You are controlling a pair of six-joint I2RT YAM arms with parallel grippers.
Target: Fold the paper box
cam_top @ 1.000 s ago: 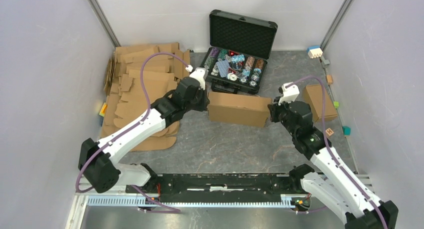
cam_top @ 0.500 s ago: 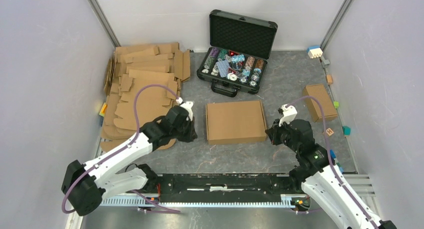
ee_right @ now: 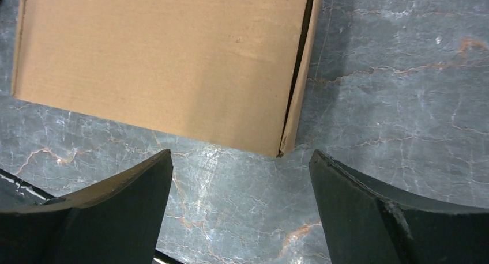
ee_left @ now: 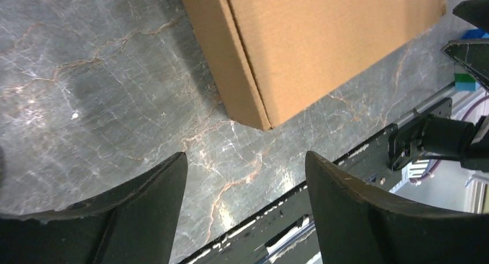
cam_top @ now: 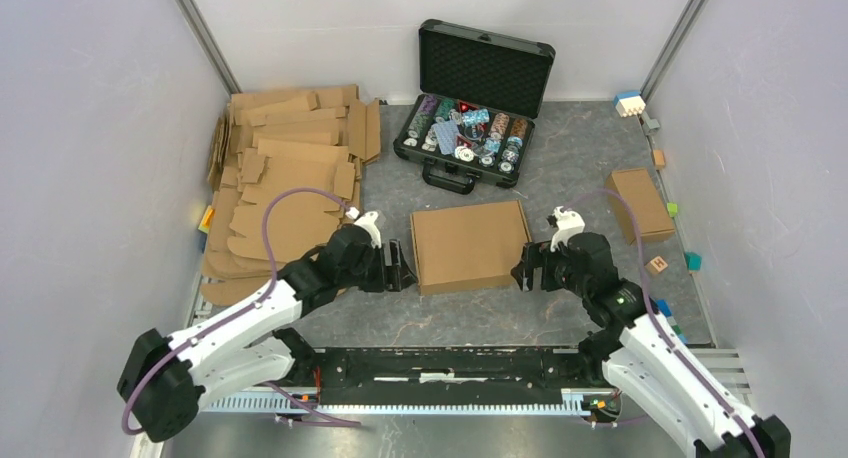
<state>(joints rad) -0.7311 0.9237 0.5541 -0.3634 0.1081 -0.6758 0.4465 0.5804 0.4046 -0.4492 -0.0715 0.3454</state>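
Paper box [cam_top: 470,246] lies closed on the table [cam_top: 420,318]. We see the left gripper [cam_top: 403,267] and the right gripper [cam_top: 521,271] just beside it, both spread apart, not touching it.

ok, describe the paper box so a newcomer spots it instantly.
Find the open black case at the far edge of the table. In front of it, the paper box lies flat between the left gripper and right gripper. It is folded shut, unlike the cardboard sheets stacked on the left, and wider than the small brown box at right.
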